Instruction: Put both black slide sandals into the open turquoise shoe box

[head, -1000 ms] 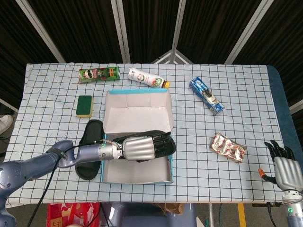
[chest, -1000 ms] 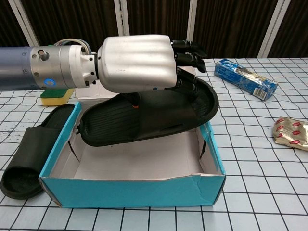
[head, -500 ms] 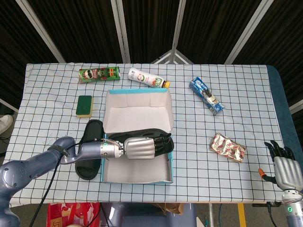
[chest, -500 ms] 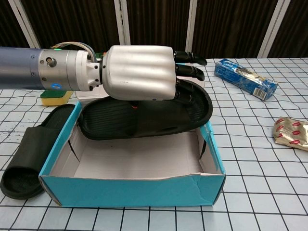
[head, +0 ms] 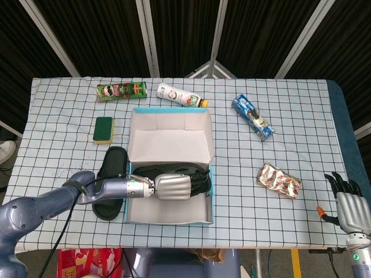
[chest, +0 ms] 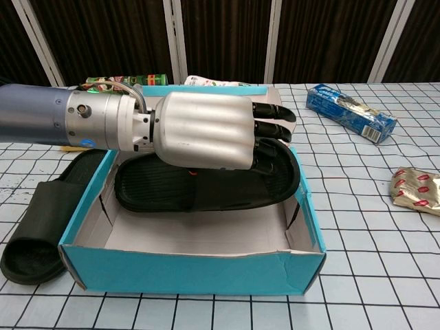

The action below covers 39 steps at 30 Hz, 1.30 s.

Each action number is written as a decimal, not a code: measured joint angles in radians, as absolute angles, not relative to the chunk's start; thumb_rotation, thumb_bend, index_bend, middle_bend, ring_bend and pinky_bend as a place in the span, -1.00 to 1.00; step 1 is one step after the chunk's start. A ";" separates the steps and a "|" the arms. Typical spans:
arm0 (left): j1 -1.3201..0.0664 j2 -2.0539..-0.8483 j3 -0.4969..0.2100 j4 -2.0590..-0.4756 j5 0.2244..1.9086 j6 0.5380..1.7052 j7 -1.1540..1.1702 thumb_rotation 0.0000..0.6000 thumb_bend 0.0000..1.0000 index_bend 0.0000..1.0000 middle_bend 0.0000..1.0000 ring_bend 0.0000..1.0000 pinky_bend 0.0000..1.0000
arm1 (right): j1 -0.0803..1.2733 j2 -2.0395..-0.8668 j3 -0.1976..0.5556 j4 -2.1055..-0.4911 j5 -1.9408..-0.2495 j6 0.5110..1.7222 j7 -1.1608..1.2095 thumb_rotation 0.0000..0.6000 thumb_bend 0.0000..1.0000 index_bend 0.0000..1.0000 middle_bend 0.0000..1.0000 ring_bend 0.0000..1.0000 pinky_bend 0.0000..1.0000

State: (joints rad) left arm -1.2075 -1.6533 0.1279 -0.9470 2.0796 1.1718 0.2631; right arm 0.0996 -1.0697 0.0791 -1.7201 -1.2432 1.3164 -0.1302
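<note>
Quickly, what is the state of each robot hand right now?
Left robot hand: holding a black sandal inside the turquoise shoe box.
Right robot hand: holds nothing, fingers apart, open.

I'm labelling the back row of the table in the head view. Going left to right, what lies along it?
Green chips can → white bottle → blue snack packet.

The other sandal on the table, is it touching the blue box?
Touching. In the chest view, the sandal on the table lies pressed along the turquoise shoe box's left wall, no gap showing.
</note>
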 measured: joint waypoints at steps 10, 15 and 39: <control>-1.196 -1.688 0.156 -0.908 2.076 1.151 0.244 1.00 -0.30 0.11 0.10 -0.67 -0.75 | 0.100 -1.070 0.078 -1.721 -1.240 1.313 -0.131 1.00 -0.42 -0.74 -0.85 -0.68 -0.86; -1.187 -1.720 0.165 -0.869 2.067 1.149 0.219 1.00 -0.30 0.11 0.10 -0.67 -0.75 | 0.100 -1.069 0.080 -1.720 -1.235 1.313 -0.131 1.00 -0.42 -0.74 -0.85 -0.68 -0.86; -1.189 -1.721 0.167 -0.846 2.036 1.143 0.224 1.00 -0.30 -0.40 -0.31 -0.78 -0.76 | 0.103 -1.068 0.079 -1.724 -1.227 1.305 -0.136 1.00 -0.42 -0.74 -0.85 -0.69 -0.86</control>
